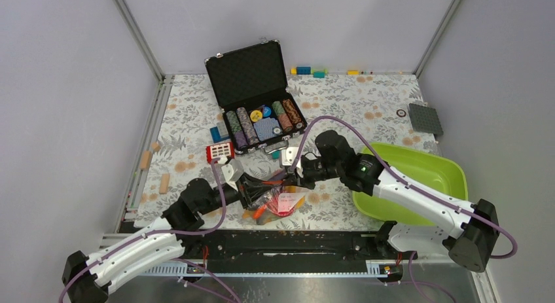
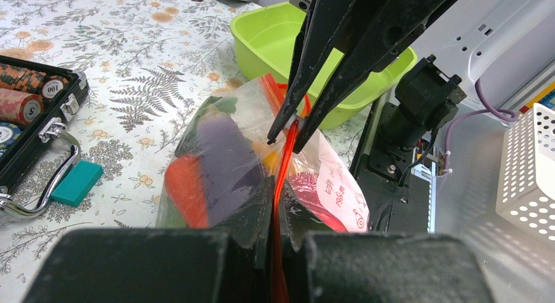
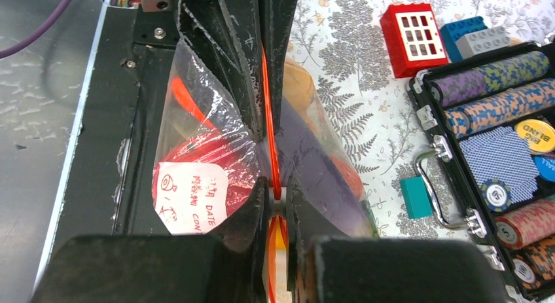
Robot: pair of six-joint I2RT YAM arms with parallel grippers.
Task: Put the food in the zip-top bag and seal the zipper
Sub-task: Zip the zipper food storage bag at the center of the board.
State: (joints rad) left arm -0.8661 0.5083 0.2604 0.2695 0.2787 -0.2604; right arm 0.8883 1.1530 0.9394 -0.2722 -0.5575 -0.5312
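The clear zip-top bag (image 1: 281, 203) hangs between my two grippers above the table's front edge, with the food inside. Through the plastic I see an orange carrot (image 2: 186, 185), a purple eggplant (image 2: 226, 152), green lettuce (image 2: 219, 105) and a red apple (image 3: 190, 149) behind a white label. The orange-red zipper (image 2: 283, 169) runs taut along the top. My left gripper (image 2: 281, 188) is shut on one end of the zipper (image 3: 267, 106). My right gripper (image 3: 275, 188) is shut on it a short way along, fingertips facing the left gripper (image 1: 260, 185). In the top view the right gripper (image 1: 292, 178) nearly meets the left.
A lime-green tray (image 1: 451, 175) stands at the right, under the right arm. An open black case of poker chips (image 1: 258, 116) lies behind the bag. A red toy brick (image 1: 220, 152) and a teal block (image 2: 76, 183) lie near the case. A grey baseplate (image 1: 425, 118) sits far right.
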